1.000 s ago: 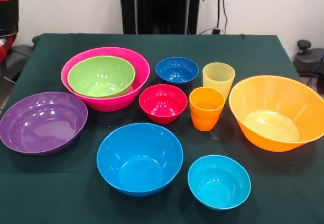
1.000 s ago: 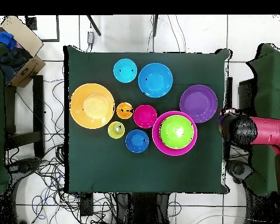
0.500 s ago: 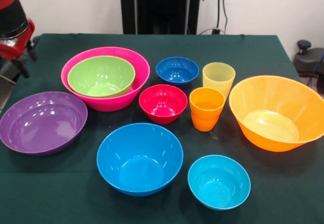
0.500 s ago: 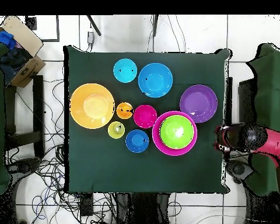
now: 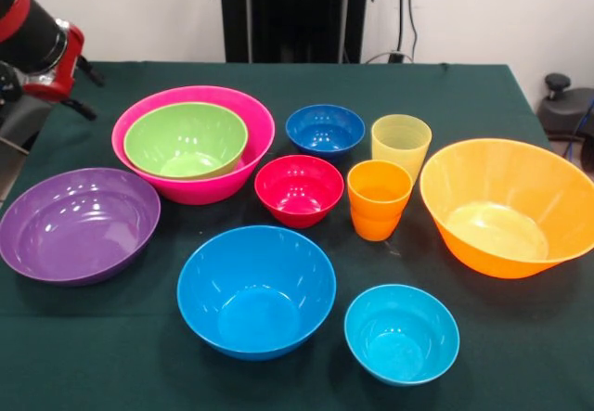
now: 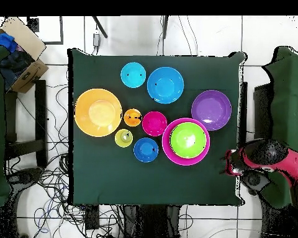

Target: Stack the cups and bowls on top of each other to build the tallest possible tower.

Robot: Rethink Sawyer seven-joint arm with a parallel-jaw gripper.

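Front view, near to far. Nearest: small cyan bowl and sky blue bowl, side by side, apart. Next row: purple bowl at one end, big orange bowl at the other, both empty. Btwn them: small red bowl, orange cup just beside it, yellow cup right behind the orange cup. Then dark blue bowl. Tower so far = lime green bowl nested in pink bowl; nothing else in it.

All on the green bench. Arm's end hangs at the bench edge, beyond the purple bowl and beside the pink one; carries nothing I can see. Jaws: spread wide.

Step, as I judge it: early, one nest done, arm off the work btwn picks. Next likely pick = pink bowl, closest to the arm. Needs a rim grip, then a lift with the green bowl inside.
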